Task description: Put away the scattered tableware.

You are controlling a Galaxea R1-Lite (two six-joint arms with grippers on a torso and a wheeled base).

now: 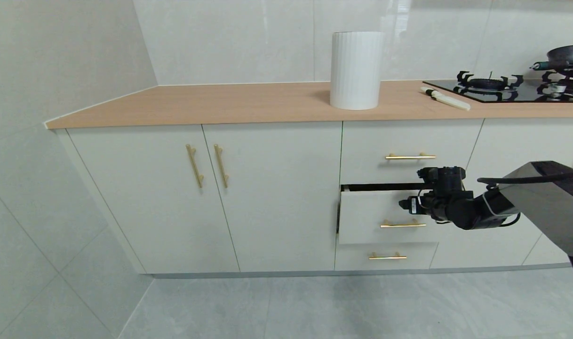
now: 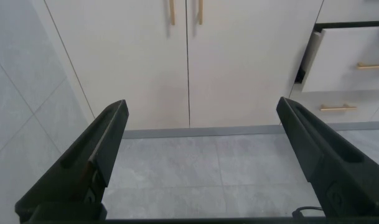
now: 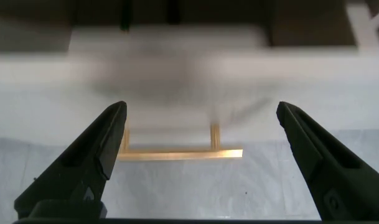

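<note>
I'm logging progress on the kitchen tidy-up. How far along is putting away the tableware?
Done: the middle drawer stands partly open. In hand: nothing; the right tool is open at that drawer's front, near its handle, and the left tool is open and empty. Left: the knife lies on the counter beside the hob, not yet put away, and the drawer needs closing afterwards.

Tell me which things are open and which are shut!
Top drawer: shut.
Middle drawer: pulled partly open.
Bottom drawer: shut.
Cupboard doors: shut.
Left gripper: fingers open, holding nothing.
Right gripper: fingers open, in front of the middle drawer.
Knife: lying flat on the counter.
</note>
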